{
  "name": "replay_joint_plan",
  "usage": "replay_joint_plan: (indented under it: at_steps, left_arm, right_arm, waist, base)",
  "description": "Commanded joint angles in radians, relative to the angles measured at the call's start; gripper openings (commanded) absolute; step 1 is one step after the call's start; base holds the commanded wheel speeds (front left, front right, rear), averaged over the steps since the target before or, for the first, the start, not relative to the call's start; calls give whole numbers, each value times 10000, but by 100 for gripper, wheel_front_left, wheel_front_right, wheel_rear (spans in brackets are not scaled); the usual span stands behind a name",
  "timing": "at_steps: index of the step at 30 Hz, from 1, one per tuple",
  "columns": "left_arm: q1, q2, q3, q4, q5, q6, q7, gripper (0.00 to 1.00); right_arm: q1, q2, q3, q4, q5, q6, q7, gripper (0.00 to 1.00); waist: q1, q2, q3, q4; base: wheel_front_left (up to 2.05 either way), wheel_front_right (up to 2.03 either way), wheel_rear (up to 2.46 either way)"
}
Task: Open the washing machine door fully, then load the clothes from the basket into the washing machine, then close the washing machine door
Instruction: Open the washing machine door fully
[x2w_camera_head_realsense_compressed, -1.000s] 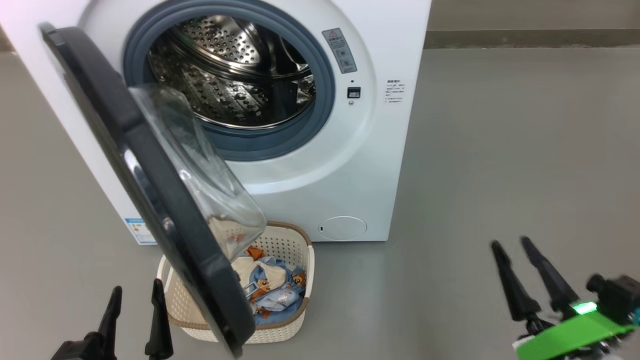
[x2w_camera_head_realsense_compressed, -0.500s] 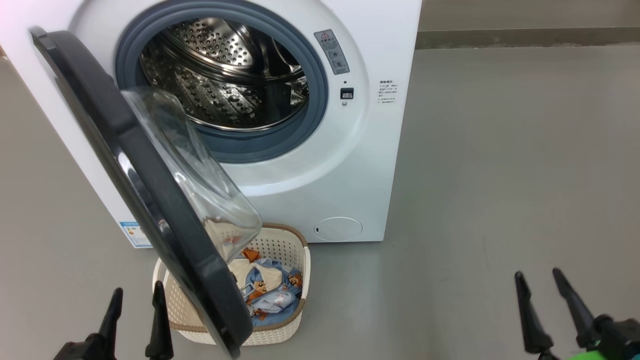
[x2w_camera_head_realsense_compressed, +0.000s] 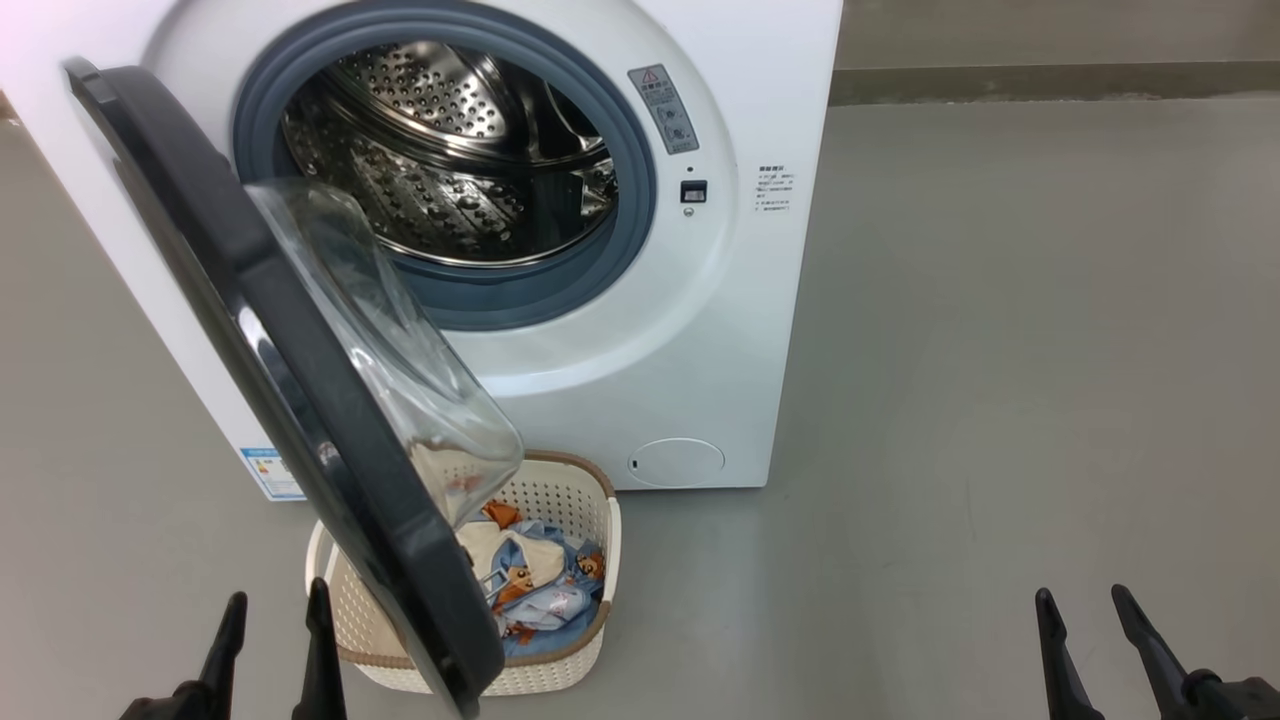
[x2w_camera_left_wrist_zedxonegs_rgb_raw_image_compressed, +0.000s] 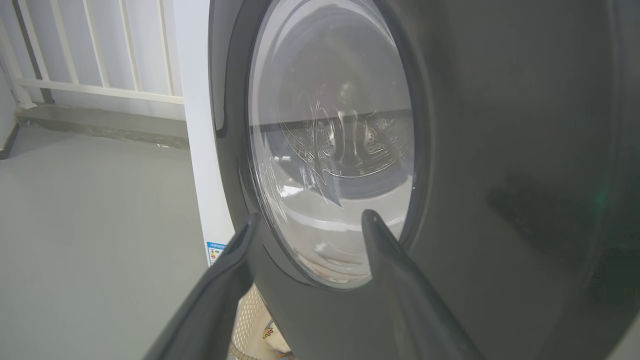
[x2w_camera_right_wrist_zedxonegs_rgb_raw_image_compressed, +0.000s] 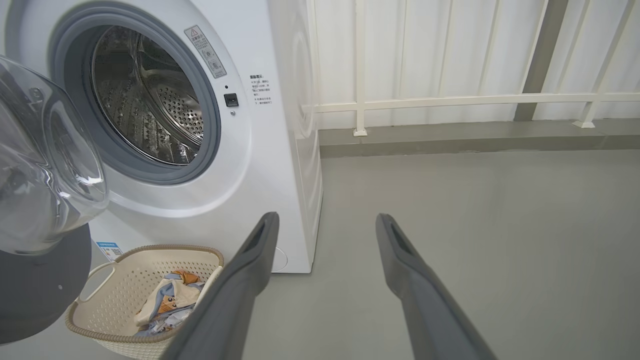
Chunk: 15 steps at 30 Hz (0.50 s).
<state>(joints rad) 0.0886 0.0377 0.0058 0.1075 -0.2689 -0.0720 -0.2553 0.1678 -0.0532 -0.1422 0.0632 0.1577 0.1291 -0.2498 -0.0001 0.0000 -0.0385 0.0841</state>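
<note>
washing machine door (x2w_camera_head_realsense_compressed: 290, 380) swung out, lower edge overhanging the basket (x2w_camera_head_realsense_compressed: 560, 490) on the floor (x2w_camera_head_realsense_compressed: 1000, 350) in front of the washing machine (x2w_camera_head_realsense_compressed: 700, 330); clothes (x2w_camera_head_realsense_compressed: 540, 590) in the basket. left gripper (x2w_camera_head_realsense_compressed: 278, 592) fingers apart, empty, just beside the door's outer face. right gripper (x2w_camera_head_realsense_compressed: 1082, 592) fingers apart, empty, well off to the right

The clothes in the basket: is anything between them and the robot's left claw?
Yes. The washing machine door, partly open, hangs over the basket's left side, directly between the left gripper and the clothes.
</note>
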Motion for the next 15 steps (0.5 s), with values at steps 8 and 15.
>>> replay_joint_plan:
  at_steps: [8,15]
  left_arm:
    - [-128,125,339,-154,102,13,-65,100]
    - [-142,125,403,-7,95,201,-65,0]
  right_arm:
    - [-141,-137,187,-59,-166,16,-120,100]
    - [-199,-142,191,-48,-151,16,-120,100]
  waist:
    - [1,0,-8,102]
    - [1,0,20,119]
  base:
    - [0,0,0]
    - [0,0,0]
